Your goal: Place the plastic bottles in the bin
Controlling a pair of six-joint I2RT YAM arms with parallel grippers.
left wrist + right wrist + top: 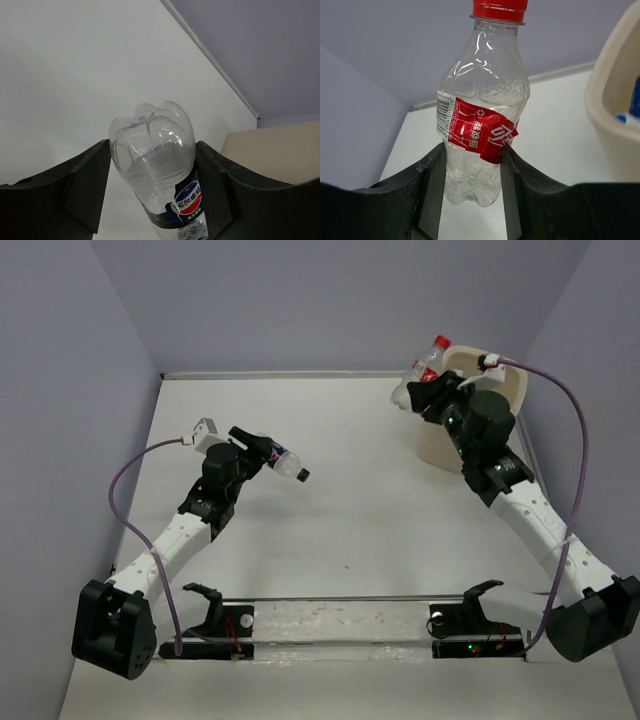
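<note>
Right hand point(472, 155) squeezing red-cap bottle point(482, 100), up high just beside bin point(605, 90); left hand point(152, 150) gripping blue-label bottle point(150, 127) above desk point(380, 510). Carrying step now; next, slide over bin's open top, then let go

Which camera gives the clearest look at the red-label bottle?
The right wrist view: the red-label bottle fills the frame, held in the right gripper, its cap and crumpled label plain. The top external view shows it small, partly hidden by the arm, by the bin. The left wrist view does not show it.
</note>
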